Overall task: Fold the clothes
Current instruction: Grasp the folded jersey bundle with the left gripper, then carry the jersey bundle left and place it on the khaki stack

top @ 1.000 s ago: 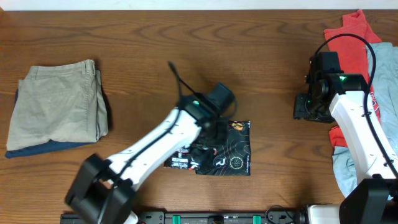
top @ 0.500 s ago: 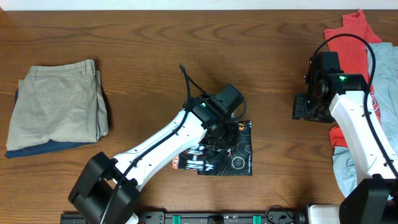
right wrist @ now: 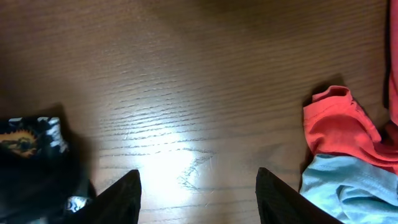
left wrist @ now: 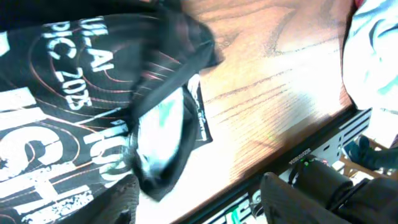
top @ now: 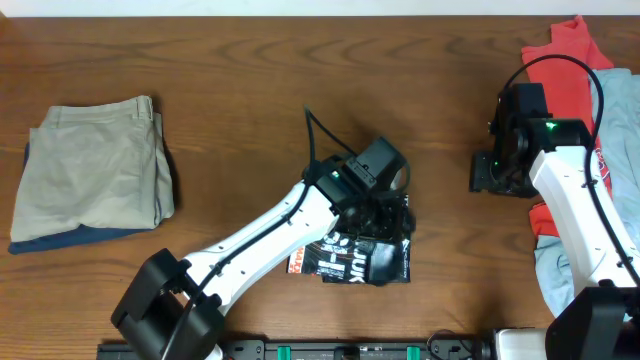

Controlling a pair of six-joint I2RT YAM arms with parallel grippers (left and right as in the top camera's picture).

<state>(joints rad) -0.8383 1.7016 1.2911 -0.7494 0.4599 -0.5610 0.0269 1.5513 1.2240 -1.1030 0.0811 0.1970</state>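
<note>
Left hand (left wrist: 208,198), fingers spread, hangs over the folded black jersey (top: 350,262) on the brown wood-grain worktop (top: 230,80); right hand (right wrist: 199,193), also spread, faces the wood.

Overhead, the desk (top: 200,60) is bright, evenly lit and sharp, with only a soft shadow under the left arm (top: 270,225). In the left wrist view, motion blur smears the jersey (left wrist: 74,93). Pale glare streaks the wood ahead of the left hand (left wrist: 205,199), whose fingers (left wrist: 298,193) are dark and unfocused. The right wrist view is dim at the top, with white glare between the right hand (right wrist: 198,196)'s blurred fingers.
</note>
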